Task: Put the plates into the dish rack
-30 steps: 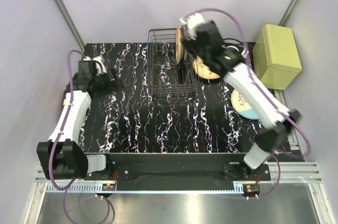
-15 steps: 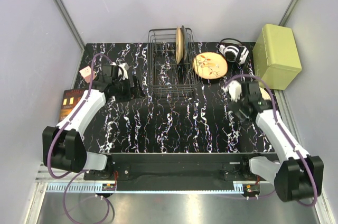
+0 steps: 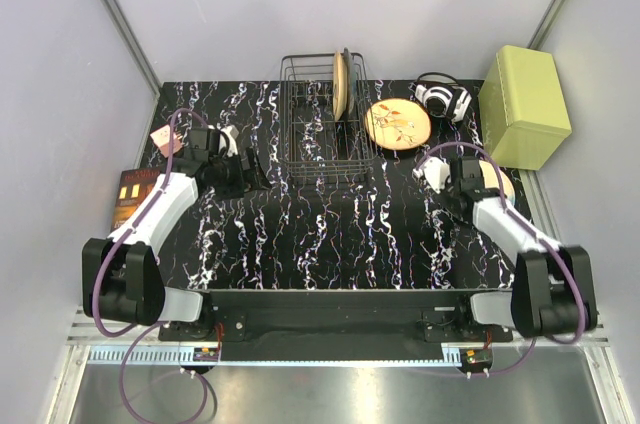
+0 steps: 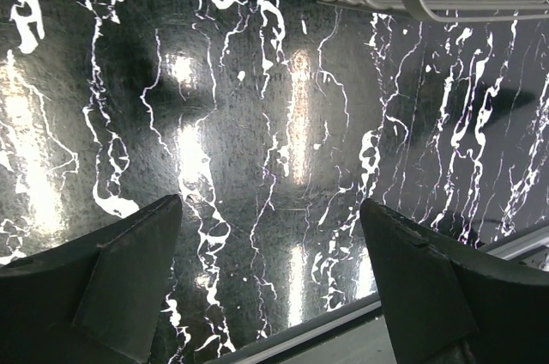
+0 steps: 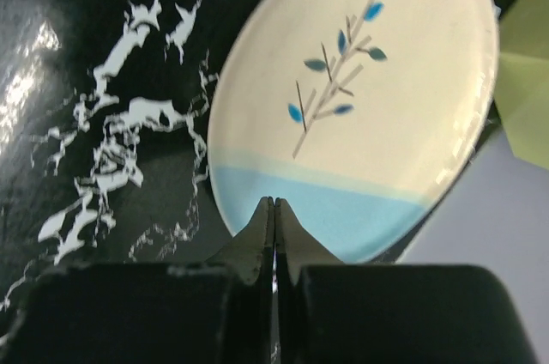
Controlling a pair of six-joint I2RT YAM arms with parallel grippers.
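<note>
Two plates [image 3: 341, 84] stand upright in the dish rack [image 3: 305, 149]; two are left. One orange plate [image 3: 397, 124] lies flat beside the rack, the right claw [image 5: 274, 203] is pinched shut at the cream plate [image 5: 360, 98]'s rim, and the left claw [image 4: 270, 227] gapes wide over the counter [image 4: 257, 124]

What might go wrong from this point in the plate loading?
1. The right gripper is shut right at the rim of the cream plate; so thin a hold may slip on lifting, if it holds at all.
2. The yellow-green box sits close beside that plate and might be struck.
3. The way to the dish rack passes the orange plate lying flat; a drop there could chip both.
</note>
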